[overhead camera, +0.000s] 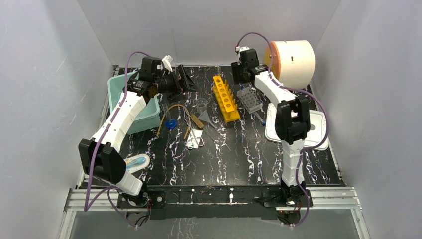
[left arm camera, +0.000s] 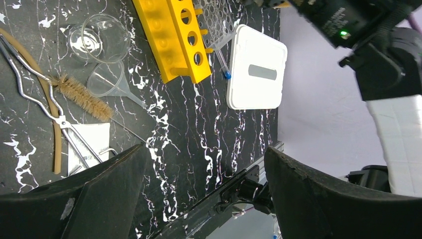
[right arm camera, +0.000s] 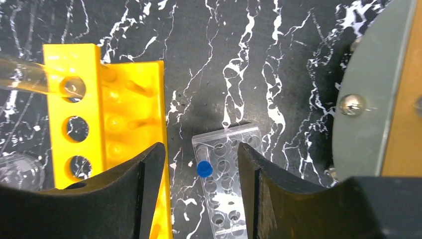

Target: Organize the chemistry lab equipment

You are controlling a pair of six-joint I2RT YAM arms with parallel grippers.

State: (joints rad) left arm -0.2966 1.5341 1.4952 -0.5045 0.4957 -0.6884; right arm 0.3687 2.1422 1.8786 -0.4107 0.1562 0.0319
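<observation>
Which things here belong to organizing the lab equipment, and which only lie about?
Belong: yellow rack with round holes, clear plastic tube rack, clear glass beaker, clear funnel, amber rubber tube, brown bristle brush.
Lying about: white flat plastic box, big cream cylinder.

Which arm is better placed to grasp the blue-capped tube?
Right: the open right gripper hovers over the clear rack and blue-capped tube; the left gripper is beyond the yellow rack.

Holed rack [overhead camera: 226, 98] far centre, tube rack [overhead camera: 250, 99] just right of it, tray [overhead camera: 318, 130] further right. Beaker [overhead camera: 201, 104] left of holed rack, funnel [overhead camera: 208, 121] just nearer. Hose [left arm camera: 57, 139] and tongs [left arm camera: 60, 119] left of funnel. Bin [overhead camera: 149, 119] far left, roll [overhead camera: 296, 62] far right.
</observation>
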